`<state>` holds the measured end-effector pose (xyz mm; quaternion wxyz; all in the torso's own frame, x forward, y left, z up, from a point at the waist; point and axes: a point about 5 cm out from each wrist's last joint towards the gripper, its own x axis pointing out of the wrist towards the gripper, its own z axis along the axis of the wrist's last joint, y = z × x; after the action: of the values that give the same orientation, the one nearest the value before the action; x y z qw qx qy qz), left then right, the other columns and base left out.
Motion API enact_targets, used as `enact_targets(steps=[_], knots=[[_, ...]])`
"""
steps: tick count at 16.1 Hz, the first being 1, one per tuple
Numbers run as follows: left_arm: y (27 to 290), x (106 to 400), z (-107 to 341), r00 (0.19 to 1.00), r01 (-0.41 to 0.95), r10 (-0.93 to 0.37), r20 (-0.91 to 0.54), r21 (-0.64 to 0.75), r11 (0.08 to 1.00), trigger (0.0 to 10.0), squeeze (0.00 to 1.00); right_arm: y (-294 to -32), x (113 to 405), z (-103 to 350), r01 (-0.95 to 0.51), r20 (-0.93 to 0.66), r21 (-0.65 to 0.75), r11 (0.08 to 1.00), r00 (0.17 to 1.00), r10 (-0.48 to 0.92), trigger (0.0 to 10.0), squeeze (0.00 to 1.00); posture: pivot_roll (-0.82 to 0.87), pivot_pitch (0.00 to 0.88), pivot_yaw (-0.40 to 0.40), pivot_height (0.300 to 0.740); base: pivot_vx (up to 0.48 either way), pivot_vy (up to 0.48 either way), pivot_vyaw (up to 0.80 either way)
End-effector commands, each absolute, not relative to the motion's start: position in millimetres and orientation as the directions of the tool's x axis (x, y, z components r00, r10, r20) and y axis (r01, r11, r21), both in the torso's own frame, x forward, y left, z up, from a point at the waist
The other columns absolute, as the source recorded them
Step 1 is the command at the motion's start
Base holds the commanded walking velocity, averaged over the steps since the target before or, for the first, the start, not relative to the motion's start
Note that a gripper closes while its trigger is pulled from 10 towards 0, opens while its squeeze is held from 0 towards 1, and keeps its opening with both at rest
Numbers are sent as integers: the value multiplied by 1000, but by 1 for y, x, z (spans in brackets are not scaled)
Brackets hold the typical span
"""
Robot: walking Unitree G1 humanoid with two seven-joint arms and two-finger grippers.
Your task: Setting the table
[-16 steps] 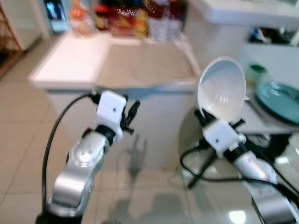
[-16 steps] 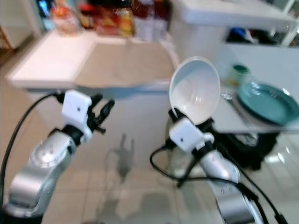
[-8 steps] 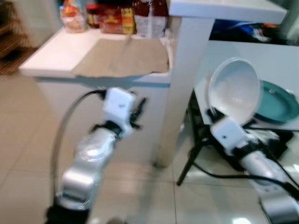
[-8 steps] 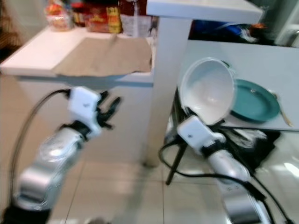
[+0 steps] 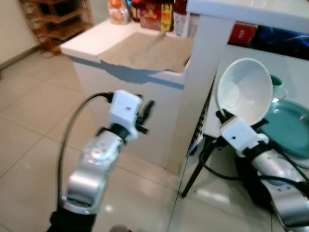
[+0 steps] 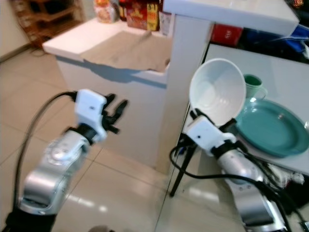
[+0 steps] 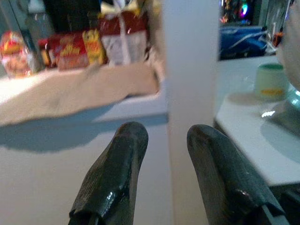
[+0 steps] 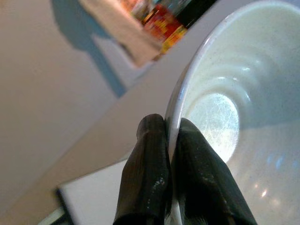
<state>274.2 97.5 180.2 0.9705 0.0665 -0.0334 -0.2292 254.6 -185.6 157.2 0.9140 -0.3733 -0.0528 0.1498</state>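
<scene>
One white bowl [image 6: 217,92] is pinched by its rim in the right gripper [image 8: 169,136], unplaced; beyond it the teal plate [image 6: 273,126] and green cup [image 6: 253,86] sit on the table [image 6: 285,82]. The left gripper [image 7: 161,140] hangs released, empty.

Round glossy ceramic bowl [image 6: 217,92]: white, no pattern. Flat round plate [image 6: 270,128]: teal. Small mug [image 6: 252,86]: pale green. Cloth on white counter [image 6: 128,50]: beige. Desk [image 6: 289,87]: white. End effector fingers [image 8: 150,173]: black. Floor tiles [image 5: 34,125]: beige.

Teal plate [image 5: 292,133] cut off by the picture's edge, green cup [image 6: 253,86] partly behind white bowl [image 6: 217,92], packets [image 5: 153,8] on the far bench blurred
</scene>
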Motion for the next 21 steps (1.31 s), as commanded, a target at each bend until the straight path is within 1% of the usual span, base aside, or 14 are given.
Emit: enact_targets(steps=[1,3,5,7,8,10,11,13,14,16,17,19,20,21], knots=[[101,276,184,896,428,-441,45,165,888,10000,0,-188,256,172,-192,43,-709,679,949,313,10000,0,29,8,-20,740,0,-480,0],[101,276,183,896,429,-441,46,165,888,10000,0,-190,257,174,-183,46,-718,671,950,308,10000,0,26,9,-22,740,0,-480,0],[101,276,183,895,432,-444,46,163,887,10000,0,-194,256,175,-215,10,-706,675,950,312,10000,0,19,10,-20,740,0,-480,0],[99,277,183,891,439,-451,47,163,884,10000,0,-196,256,176,-283,-55,-708,647,935,349,10000,0,15,10,-19,740,0,-480,0],[98,277,183,889,444,-456,47,163,881,10000,0,-197,258,175,-352,-118,-701,620,915,386,10000,0,12,8,-24,740,0,-480,0],[97,277,182,887,447,-460,45,167,879,10000,0,-197,263,173,-427,-181,-702,570,881,438,10000,0,14,6,-32,740,0,-480,0],[98,277,179,888,454,-460,24,120,883,10000,0,-197,270,173,-479,-221,-695,537,852,475,10000,0,16,7,-38,740,0,0,0],[98,275,179,877,474,-481,11,154,867,10000,0,-197,277,175,-511,-249,-699,500,829,500,10000,0,17,9,-44,740,0,0,0],[97,270,178,850,519,-527,-10,192,833,10000,0,-194,283,176,-587,-314,-687,427,771,554,10000,0,19,10,-50,740,0,0,0],[95,267,181,811,578,-584,-35,202,790,10000,0,-187,293,178,-636,-349,-680,366,719,601,10000,0,19,16,-53,740,0,0,0],[95,267,181,802,590,-596,-41,207,780,10000,0,-186,296,178,-640,-352,-682,354,711,608,10000,0,19,16,-53,740,0,0,0],[93,264,184,761,641,-644,-79,251,726,10000,0,-181,314,179,-641,-349,-692,333,701,622,10000,0,25,28,-62,740,0,0,0],[93,261,186,737,666,-669,-93,261,698,10000,0,-177,327,179,-637,-356,-708,303,694,626,10000,0,26,34,-61,740,0,0,0],[93,260,187,727,678,-679,-102,264,686,10000,0,-174,335,179,-643,-362,-707,294,686,630,10000,0,31,36,-61,740,0,0,0]])
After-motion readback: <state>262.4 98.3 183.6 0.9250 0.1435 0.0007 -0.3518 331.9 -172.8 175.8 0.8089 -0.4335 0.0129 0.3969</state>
